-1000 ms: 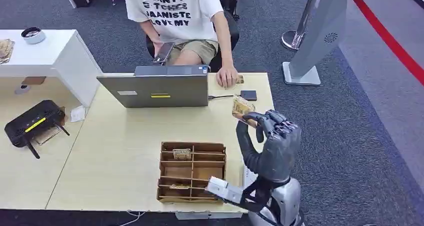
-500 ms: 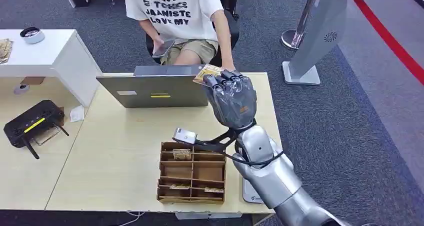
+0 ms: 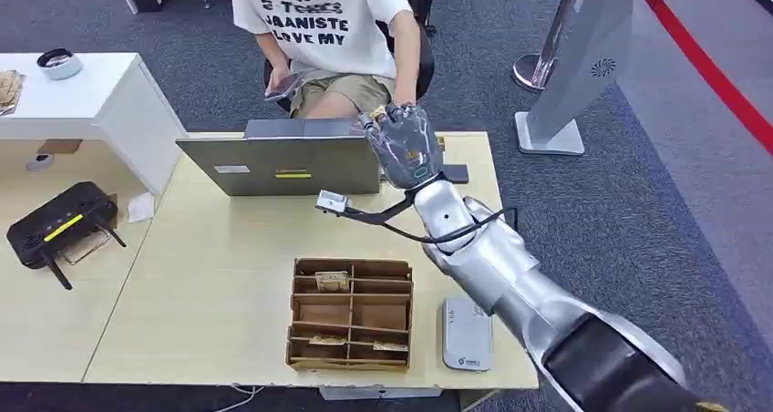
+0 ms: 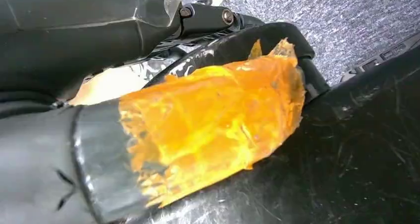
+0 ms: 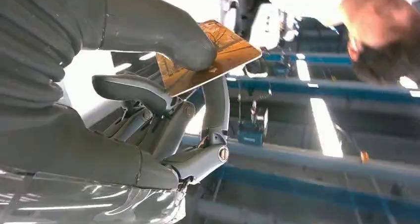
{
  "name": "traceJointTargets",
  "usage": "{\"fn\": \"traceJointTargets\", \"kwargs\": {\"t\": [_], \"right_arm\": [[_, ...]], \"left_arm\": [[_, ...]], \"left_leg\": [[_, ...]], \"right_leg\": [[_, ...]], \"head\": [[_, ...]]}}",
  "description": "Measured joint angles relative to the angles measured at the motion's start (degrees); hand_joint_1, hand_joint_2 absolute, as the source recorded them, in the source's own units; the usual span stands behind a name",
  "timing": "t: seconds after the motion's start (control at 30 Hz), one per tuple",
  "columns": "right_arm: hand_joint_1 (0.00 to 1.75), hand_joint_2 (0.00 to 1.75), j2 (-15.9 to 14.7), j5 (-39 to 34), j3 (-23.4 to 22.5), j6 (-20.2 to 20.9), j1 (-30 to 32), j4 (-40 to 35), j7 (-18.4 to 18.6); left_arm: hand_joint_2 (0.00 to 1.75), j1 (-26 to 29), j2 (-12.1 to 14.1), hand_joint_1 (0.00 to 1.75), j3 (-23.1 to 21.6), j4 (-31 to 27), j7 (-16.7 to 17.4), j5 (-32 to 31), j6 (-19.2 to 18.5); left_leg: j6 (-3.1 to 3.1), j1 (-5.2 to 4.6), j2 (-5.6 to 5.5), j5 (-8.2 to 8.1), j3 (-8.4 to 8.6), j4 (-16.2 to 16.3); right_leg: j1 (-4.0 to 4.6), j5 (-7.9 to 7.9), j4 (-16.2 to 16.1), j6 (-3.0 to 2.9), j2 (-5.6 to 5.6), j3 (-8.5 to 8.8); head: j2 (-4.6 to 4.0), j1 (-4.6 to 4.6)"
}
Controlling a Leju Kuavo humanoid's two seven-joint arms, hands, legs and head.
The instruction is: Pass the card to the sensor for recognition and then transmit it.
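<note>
Handover looks to be the step now: my right hand (image 3: 407,145) pinches the card (image 5: 208,55) between thumb and fingers, raised past the laptop (image 3: 283,161) toward the seated person (image 3: 333,29). Next I should release once they grip it.

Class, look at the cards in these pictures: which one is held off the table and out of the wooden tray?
The card pinched in the robot's right hand, held up beyond the laptop. Some of the other cards lie in the wooden tray.

Orange-brown card (image 5: 213,55), flat, pinched under thumb, raised beyond laptop, print perhaps a picture
</note>
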Motion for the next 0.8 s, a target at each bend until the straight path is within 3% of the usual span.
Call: {"fn": "traceJointTargets", "kwargs": {"t": [0.5, 0.53, 0.57, 0.6, 0.8], "right_arm": [[1.75, 1.75, -2.6, 0.0, 2.5, 0.1, -1.8, 6.8, 3.5], [1.45, 1.75, -2.7, 0.0, 2.6, 0.1, -1.8, 6.9, 3.5], [0.40, 1.75, -2.8, 0.0, 2.7, 0.1, -1.8, 7.1, 3.5], [0.00, 1.75, -3.0, 0.0, 2.8, 0.1, -1.8, 7.2, 3.5], [0.00, 1.75, -3.4, 0.0, 3.2, 0.6, -1.8, 7.9, 4.9]], "left_arm": [[0.00, 0.1, 0.0, 0.00, -0.1, 0.0, 0.0, 0.1, 0.3], [0.00, 0.1, 0.0, 0.00, -0.1, 0.0, 0.0, 0.1, 0.3], [0.00, 0.1, 0.0, 0.00, -0.1, 0.0, 0.0, 0.1, 0.3], [0.00, 0.1, 0.0, 0.00, -0.1, 0.0, 0.0, 0.1, 0.3], [0.00, 0.1, -0.1, 0.00, -0.1, 0.0, 0.0, 0.2, 0.4]], "left_leg": [[0.01, -0.01, 0.01, -0.01, -0.01, 0.0], [0.01, -0.01, 0.02, -0.01, -0.01, 0.0], [0.01, -0.01, 0.02, -0.01, -0.01, 0.0], [0.01, -0.01, 0.02, -0.01, 0.00, 0.0], [0.01, -0.01, 0.02, -0.01, -0.01, 0.0]], "right_leg": [[0.00, 0.00, 0.0, 0.01, 0.01, -0.01], [0.00, 0.00, 0.0, 0.01, 0.01, -0.01], [0.00, 0.00, 0.0, 0.01, 0.01, -0.01], [0.00, 0.00, 0.0, 0.01, 0.01, -0.02], [0.00, 0.00, 0.0, 0.01, 0.01, -0.02]], "head": [[0.00, 0.00], [0.00, 0.00], [0.00, 0.00], [0.00, 0.00], [0.00, 0.00]]}}
